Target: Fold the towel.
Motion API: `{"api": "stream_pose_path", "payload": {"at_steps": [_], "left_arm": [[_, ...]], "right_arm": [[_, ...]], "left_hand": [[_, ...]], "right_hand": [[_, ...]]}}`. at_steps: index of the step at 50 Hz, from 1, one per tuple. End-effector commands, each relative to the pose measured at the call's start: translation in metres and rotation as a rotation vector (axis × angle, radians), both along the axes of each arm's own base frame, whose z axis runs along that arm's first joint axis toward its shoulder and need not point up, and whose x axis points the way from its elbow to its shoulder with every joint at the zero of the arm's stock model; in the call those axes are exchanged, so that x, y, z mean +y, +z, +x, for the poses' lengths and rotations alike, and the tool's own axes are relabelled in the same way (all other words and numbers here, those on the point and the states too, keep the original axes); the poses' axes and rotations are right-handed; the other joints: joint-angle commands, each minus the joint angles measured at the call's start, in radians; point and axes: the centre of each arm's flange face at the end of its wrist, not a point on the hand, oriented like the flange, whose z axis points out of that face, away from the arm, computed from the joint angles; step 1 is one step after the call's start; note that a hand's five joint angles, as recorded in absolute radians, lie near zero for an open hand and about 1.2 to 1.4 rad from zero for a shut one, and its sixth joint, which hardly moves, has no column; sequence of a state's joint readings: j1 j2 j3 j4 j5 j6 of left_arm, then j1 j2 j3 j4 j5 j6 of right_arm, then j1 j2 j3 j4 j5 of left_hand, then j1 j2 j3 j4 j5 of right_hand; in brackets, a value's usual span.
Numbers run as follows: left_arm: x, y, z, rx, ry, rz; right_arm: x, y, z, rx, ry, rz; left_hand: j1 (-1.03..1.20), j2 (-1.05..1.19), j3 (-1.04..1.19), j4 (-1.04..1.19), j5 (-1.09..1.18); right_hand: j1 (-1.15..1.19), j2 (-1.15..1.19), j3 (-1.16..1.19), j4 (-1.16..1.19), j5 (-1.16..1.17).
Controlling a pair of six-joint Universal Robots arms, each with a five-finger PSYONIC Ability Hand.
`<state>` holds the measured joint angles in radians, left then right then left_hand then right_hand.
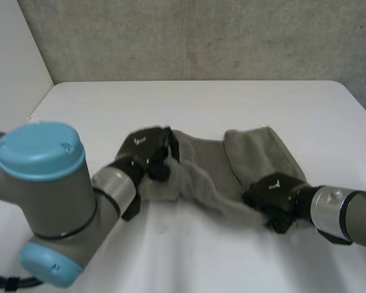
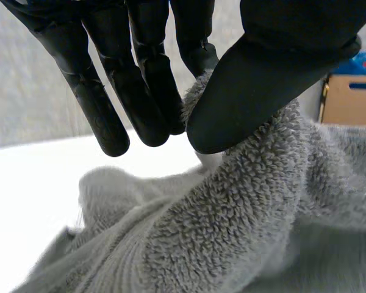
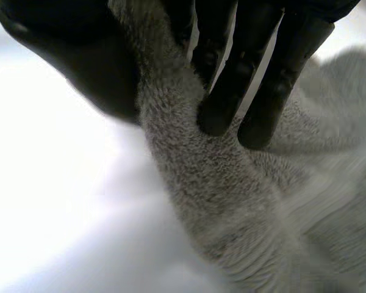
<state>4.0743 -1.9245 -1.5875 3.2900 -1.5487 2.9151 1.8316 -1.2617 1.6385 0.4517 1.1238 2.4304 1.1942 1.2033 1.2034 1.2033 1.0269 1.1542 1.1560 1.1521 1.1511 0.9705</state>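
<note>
Left hand: thumb and fingers pinch a raised fold at the left end of the grey towel. Right hand: thumb and fingers grip bunched cloth at the towel's right near edge. The towel lies crumpled mid-tabletop, stretched between both hands.

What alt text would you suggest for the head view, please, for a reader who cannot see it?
A rumpled grey towel lies on a white table, held at both sides by the robot's black hands. The left hand pinches its left end and the right hand pinches its near right edge, with the cloth bunched between them.
</note>
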Motion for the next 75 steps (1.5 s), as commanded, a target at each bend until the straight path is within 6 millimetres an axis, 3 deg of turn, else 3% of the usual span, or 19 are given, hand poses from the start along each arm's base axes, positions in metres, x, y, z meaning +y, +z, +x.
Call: {"api": "stream_pose_path", "payload": {"at_steps": [1,3,11,16,20,24,31,36,39,41,50,55,60,69,74,75], "left_arm": [[0.014,-0.010,0.011,-0.038,-0.007,0.047],[0.021,-0.007,0.015,-0.068,-0.026,0.032],[0.029,0.006,0.021,-0.186,-0.071,-0.095],[0.029,0.011,0.021,-0.220,-0.081,-0.143],[0.026,0.013,0.023,-0.221,-0.072,-0.152],[0.012,0.018,0.029,-0.217,-0.031,-0.167],[-0.013,0.016,0.027,-0.241,-0.018,-0.188],[-0.046,0.007,0.025,-0.350,-0.123,-0.258],[-0.049,0.003,0.020,-0.372,-0.182,-0.278],[-0.054,-0.004,0.011,-0.407,-0.279,-0.279],[-0.065,-0.024,0.002,-0.485,-0.372,-0.172],[-0.058,-0.032,0.001,-0.530,-0.428,-0.147],[-0.048,-0.043,0.001,-0.582,-0.482,-0.159],[-0.039,-0.047,0.005,-0.592,-0.500,-0.144],[-0.038,-0.038,0.006,-0.585,-0.486,-0.157],[-0.036,-0.035,0.006,-0.582,-0.485,-0.165]], "right_arm": [[-0.002,0.004,-0.003,-0.003,-0.025,-0.004],[-0.007,0.014,-0.003,-0.040,-0.046,-0.073],[-0.043,0.044,-0.023,-0.238,-0.258,-0.210],[-0.054,0.048,-0.031,-0.265,-0.307,-0.216],[-0.055,0.039,-0.033,-0.244,-0.327,-0.175],[-0.050,0.032,-0.037,-0.217,-0.334,-0.134],[-0.033,0.005,-0.066,-0.109,-0.362,-0.075],[-0.023,-0.007,-0.073,-0.060,-0.350,-0.076],[-0.023,-0.014,-0.079,-0.056,-0.369,-0.079],[-0.022,-0.016,-0.079,-0.060,-0.366,-0.083],[-0.011,-0.024,-0.076,-0.083,-0.338,-0.043],[-0.011,-0.022,-0.080,-0.087,-0.358,-0.059],[-0.014,-0.024,-0.084,-0.085,-0.376,-0.065],[-0.014,-0.024,-0.084,-0.085,-0.376,-0.071],[-0.014,-0.025,-0.084,-0.086,-0.374,-0.077],[-0.014,-0.025,-0.084,-0.086,-0.374,-0.077]], "left_hand": [[-0.170,-0.180,-0.180,-0.180,-0.178],[-0.621,-0.630,-0.630,-0.630,-0.628],[-0.957,-0.966,-0.966,-0.966,-0.964],[-0.969,-0.978,-0.978,-0.978,-0.976],[-0.966,-0.975,-0.975,-0.975,-0.973],[-0.960,-0.969,-0.969,-0.969,-0.967],[-0.940,-0.949,-0.949,-0.949,-0.947],[-0.925,-0.934,-0.934,-0.934,-0.932],[-0.916,-0.925,-0.925,-0.925,-0.923],[-0.869,-0.879,-0.879,-0.879,-0.877],[-0.705,-0.714,-0.714,-0.714,-0.712],[-0.690,-0.699,-0.699,-0.699,-0.697],[-0.289,-0.298,-0.298,-0.298,-0.296],[-0.270,-0.279,-0.279,-0.279,-0.277],[0.032,0.023,0.023,0.023,0.025],[0.200,0.191,0.191,0.191,0.193]], "right_hand": [[-0.711,-0.713,-0.709,-0.708,-0.702],[-0.858,-0.859,-0.856,-0.855,-0.848],[-0.852,-0.854,-0.850,-0.849,-0.843],[-0.823,-0.825,-0.821,-0.820,-0.814],[-0.747,-0.748,-0.745,-0.744,-0.738],[-0.720,-0.722,-0.718,-0.717,-0.711],[-0.714,-0.716,-0.712,-0.711,-0.705],[-0.714,-0.716,-0.712,-0.711,-0.705],[-0.717,-0.719,-0.715,-0.714,-0.708],[-0.717,-0.719,-0.715,-0.714,-0.708],[-0.717,-0.719,-0.715,-0.714,-0.708],[-0.723,-0.725,-0.721,-0.720,-0.714],[-0.723,-0.725,-0.721,-0.720,-0.714],[-0.723,-0.725,-0.721,-0.720,-0.714],[-0.723,-0.725,-0.721,-0.720,-0.714],[-0.723,-0.725,-0.721,-0.720,-0.714]]}}
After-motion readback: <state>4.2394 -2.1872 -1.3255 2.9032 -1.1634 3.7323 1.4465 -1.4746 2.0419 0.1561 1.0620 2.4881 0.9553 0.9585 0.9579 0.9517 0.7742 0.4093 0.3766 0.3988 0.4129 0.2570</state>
